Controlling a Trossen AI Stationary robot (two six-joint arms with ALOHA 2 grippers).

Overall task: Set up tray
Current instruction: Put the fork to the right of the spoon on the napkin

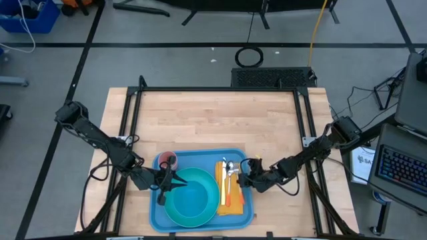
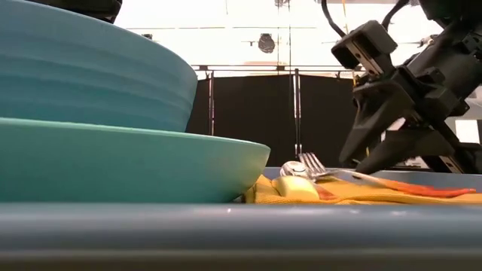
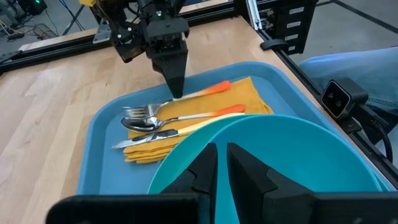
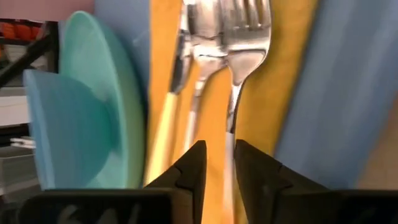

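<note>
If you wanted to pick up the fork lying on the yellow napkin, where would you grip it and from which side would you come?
Grip the fork by its orange handle end, coming straight down from above. It lies flat on the napkin with a spoon and knife close alongside, so the handle, on the tray's outer side away from the plate, probably gives the narrow fingers the most room.

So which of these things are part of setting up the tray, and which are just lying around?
Part of the job:
- blue tray
- cyan plate
- blue bowl on the plate
- yellow napkin
- fork, spoon, knife
- small red cup

Just lying about:
- black cable coil on the floor
- keyboard beside the table
</note>
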